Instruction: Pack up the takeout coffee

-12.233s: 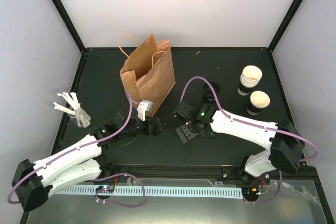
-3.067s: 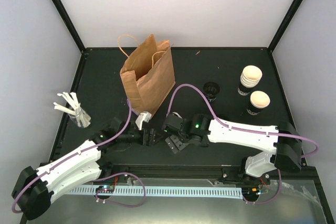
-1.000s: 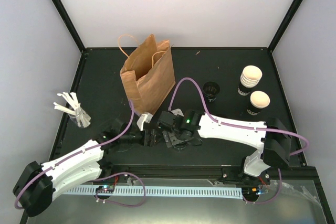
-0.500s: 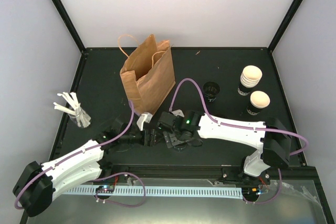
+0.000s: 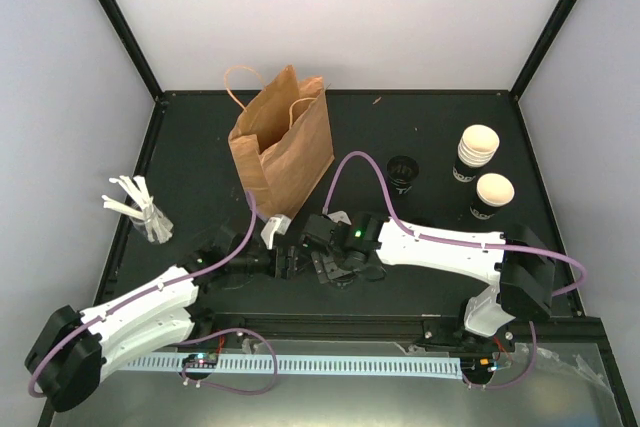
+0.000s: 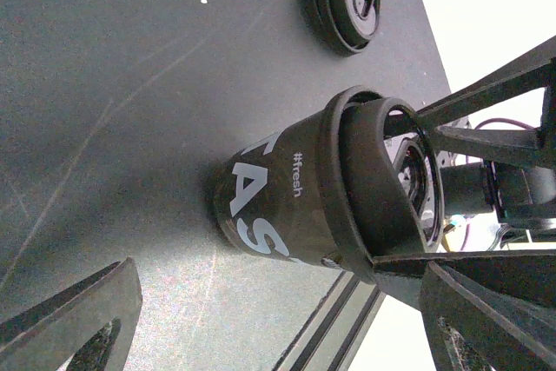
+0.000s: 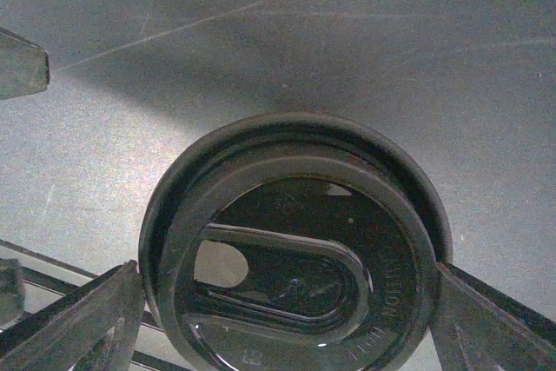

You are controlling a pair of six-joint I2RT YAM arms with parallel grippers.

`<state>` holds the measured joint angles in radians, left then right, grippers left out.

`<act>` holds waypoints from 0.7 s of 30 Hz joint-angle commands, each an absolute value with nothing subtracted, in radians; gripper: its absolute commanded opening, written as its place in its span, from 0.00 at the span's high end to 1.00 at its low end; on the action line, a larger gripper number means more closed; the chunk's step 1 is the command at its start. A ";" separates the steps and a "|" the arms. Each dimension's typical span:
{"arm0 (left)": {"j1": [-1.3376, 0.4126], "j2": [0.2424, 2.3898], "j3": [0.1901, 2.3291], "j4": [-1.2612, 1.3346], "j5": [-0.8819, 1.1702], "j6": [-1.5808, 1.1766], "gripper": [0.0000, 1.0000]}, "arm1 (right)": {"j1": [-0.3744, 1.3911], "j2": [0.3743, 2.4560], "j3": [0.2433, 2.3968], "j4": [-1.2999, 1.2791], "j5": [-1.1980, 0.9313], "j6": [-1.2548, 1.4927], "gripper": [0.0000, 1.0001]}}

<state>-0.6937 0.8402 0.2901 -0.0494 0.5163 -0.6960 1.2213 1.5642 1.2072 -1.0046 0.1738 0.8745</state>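
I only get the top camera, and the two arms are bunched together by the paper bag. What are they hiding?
Observer: The left wrist view shows a black cup with white print, standing on the table.
Operator: Does it have a lid on?
Observer: A black lid sits crooked on its rim, clamped in the right gripper.
Operator: Is the other arm holding the cup?
Observer: No, the left gripper is wide open, clear of the cup.

Two white-shelled arms (image 5: 140, 305) with black joints, looping purple cables (image 5: 357, 155), small green indicator lights (image 5: 358, 234).
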 commanded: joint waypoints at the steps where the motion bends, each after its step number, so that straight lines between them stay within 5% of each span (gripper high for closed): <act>1: -0.687 0.855 0.287 -0.010 0.510 -0.696 0.10 | 1.219 1.554 1.189 -0.978 0.161 0.897 0.11; 21: -0.688 0.856 0.284 -0.008 0.515 -0.699 0.10 | 1.217 1.542 1.218 -0.998 0.187 0.899 0.13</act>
